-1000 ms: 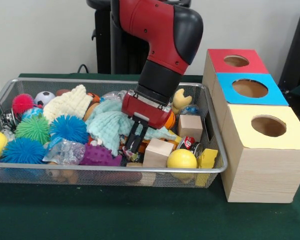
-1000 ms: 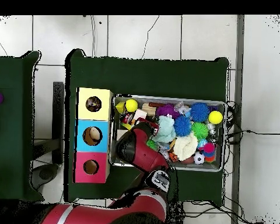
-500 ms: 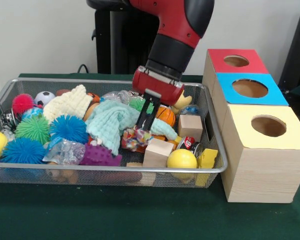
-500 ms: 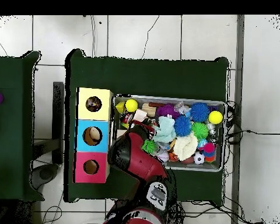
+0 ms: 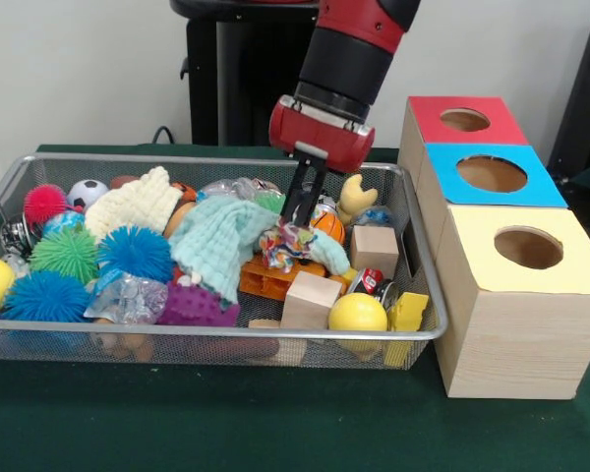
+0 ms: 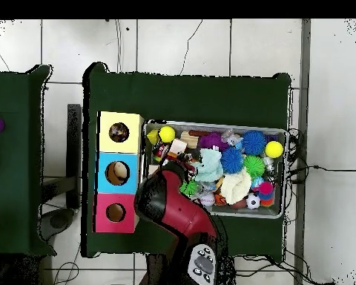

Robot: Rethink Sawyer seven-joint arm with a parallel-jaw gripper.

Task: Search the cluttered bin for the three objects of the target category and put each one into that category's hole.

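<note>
In the front view my gripper (image 5: 296, 224) hangs above the middle of the wire bin (image 5: 275, 334), shut on a small multicoloured knotted toy (image 5: 285, 244) lifted clear of the pile. A mint-green cloth (image 5: 216, 241) lies just left of the toy and trails under it. Right of the bin stand three boxes with round holes: red (image 5: 464, 119), blue (image 5: 492, 173) and yellow (image 5: 528, 247). In the overhead view the red arm (image 6: 170, 204) covers the gripper and the toy; the boxes (image 6: 118, 172) stand left of the bin (image 6: 281, 215).
The bin also holds spiky balls (image 5: 136, 251), a cream cloth (image 5: 133, 202), wooden blocks (image 5: 310, 298), yellow balls (image 5: 357, 313), a small basketball (image 5: 326, 224), a soccer ball (image 5: 87, 192) and a purple toy (image 5: 192, 307). Green cloth covers the table (image 5: 275, 423).
The gripper has risen out of the pile and moved right and back with the multicoloured toy in it. The green cloth has shifted and settled.
</note>
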